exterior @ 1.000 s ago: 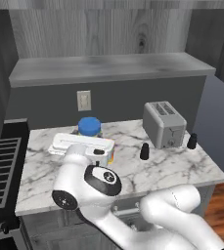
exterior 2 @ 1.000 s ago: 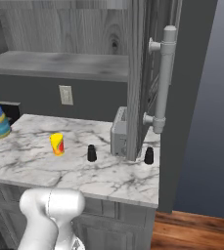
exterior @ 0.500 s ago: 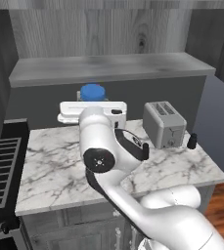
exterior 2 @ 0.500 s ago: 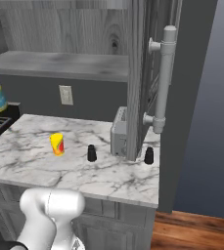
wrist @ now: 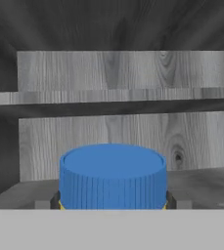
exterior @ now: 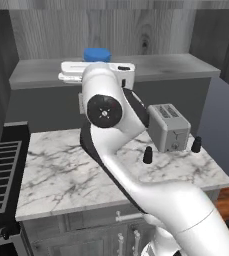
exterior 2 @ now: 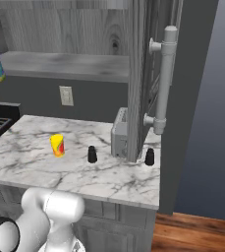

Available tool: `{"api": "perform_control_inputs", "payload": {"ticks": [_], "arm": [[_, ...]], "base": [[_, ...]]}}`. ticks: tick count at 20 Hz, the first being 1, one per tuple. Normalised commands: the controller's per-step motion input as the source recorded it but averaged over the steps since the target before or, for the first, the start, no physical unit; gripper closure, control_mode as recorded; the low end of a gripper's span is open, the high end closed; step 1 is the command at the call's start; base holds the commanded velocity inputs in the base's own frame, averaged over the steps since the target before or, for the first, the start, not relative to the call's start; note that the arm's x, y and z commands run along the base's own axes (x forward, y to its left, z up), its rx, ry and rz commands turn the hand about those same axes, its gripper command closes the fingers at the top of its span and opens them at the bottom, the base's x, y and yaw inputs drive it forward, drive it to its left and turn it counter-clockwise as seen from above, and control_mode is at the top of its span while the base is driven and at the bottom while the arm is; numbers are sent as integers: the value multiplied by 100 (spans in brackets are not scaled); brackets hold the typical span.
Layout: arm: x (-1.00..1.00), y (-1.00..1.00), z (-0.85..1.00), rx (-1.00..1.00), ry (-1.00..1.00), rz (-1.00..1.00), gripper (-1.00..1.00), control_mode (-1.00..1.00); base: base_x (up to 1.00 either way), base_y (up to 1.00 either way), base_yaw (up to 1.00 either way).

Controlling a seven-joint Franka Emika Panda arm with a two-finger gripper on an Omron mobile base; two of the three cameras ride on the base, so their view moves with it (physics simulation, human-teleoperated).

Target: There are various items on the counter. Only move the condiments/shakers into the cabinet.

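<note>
Arm raised high, hand level with the cabinet shelf [exterior: 186, 70]. Blue-lidded jar [wrist: 112, 177] sits between the pincer's two dark finger tips; in the hand view a tip shows at each side of the jar just under the ribbed lid, touching or nearly touching it. Gripper [wrist: 112, 201] stands wide, closed around the jar's body.

Left base view: the blue lid [exterior: 97, 54] pokes up behind the white hand, in front of the wood-grain back wall, at shelf height. Whether the jar's base rests on the shelf or hangs just above it cannot be told. Right base view: jar at the far left edge, its yellow bands visible, near the shelf's left end.

On the marble counter [exterior 2: 45, 167]: two black shakers [exterior 2: 92, 154] [exterior 2: 150, 156], one either side of the silver toaster [exterior: 169, 126]; yellow and orange cup [exterior 2: 58, 145] left of them, well apart from the jar.
</note>
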Motion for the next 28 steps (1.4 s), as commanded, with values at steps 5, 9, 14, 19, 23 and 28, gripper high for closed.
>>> {"api": "perform_control_inputs", "payload": {"ticks": [5, 9, 14, 19, 23, 28], "arm": [[42, -6, 30, -2, 2, -2, 100, -100], [52, -15, -2, 0, 4, 0, 100, -100], [56, -16, -10, -1, 0, 0, 100, -100], [62, -17, -20, -3, 0, 0, 100, -100], [62, -18, -26, -3, 0, 0, 100, -100], [57, -17, -23, 0, 2, 0, 100, -100]], "base": [[0, 0, 0], [0, 0, 0], [0, 0, 0], [0, 0, 0], [0, 0, 0], [0, 0, 0]]}}
